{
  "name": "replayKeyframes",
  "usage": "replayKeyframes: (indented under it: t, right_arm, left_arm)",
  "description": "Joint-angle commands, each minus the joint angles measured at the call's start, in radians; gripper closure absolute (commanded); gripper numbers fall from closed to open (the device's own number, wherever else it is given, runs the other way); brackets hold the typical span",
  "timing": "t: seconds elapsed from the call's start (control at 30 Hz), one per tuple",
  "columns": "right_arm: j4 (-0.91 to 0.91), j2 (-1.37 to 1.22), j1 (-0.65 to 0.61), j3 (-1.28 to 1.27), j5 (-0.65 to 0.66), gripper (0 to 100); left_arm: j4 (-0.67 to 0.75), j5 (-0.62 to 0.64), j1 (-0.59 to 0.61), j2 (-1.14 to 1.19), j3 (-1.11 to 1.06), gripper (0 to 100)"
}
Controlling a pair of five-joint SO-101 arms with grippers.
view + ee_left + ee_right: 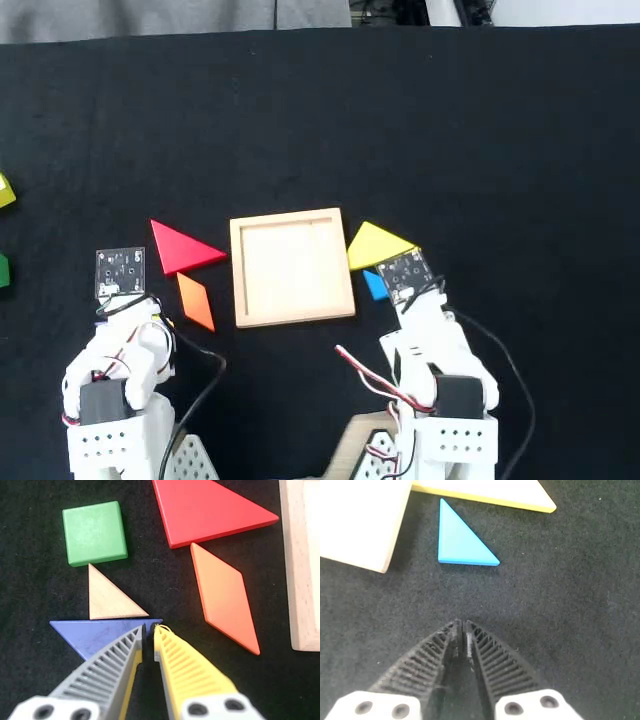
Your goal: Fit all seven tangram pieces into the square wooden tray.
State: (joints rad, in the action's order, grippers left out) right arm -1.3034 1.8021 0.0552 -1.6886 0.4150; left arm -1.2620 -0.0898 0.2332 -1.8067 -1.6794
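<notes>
The square wooden tray [292,268] lies flat between the two grippers. All seven pieces lie outside it on the black table [320,120].

The left gripper [149,627] has its fingers pressed together and holds nothing. Its tips are over the edge of the dark blue triangle [85,632]. Just ahead sits the small wood-coloured triangle [110,597], with the green square [95,531] past it. The orange slanted piece [225,597] and the big red triangle [207,510] lie between this gripper and the tray.

The right gripper [462,625] is pressed together too, and is empty. The light blue triangle [460,542] lies ahead of it, beside a tray corner. The yellow triangle [490,492] is just past that.
</notes>
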Motion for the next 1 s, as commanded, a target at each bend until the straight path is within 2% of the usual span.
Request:
replayKeyframes:
  t: [0.0,0.3,0.47,0.63,0.7,0.8,0.97]
  right_arm:
    - [0.071,0.093,0.0,0.004,0.006,98.7]
    - [0.457,0.093,-0.005,0.004,0.006,98.7]
    - [0.591,0.093,-0.005,0.004,0.006,98.7]
    - [0.615,0.093,-0.005,0.004,0.006,98.7]
    - [0.608,0.093,-0.005,0.004,0.006,98.7]
    - [0.559,0.093,0.002,0.004,0.006,98.7]
    - [0.468,0.093,-0.031,0.004,0.008,98.7]
  left_arm:
    - [-0.006,0.005,0.002,-0.009,-0.021,94]
    - [0.02,-0.002,0.002,-0.011,-0.021,94]
    - [0.233,-0.002,0.01,-0.011,-0.019,94]
    - [0.494,0.005,0.005,-0.011,-0.016,94]
    - [0.551,-0.002,0.012,-0.011,-0.021,94]
    - [0.526,-0.002,0.048,-0.011,-0.021,94]
    - [0.528,-0.003,0.021,-0.011,-0.016,94]
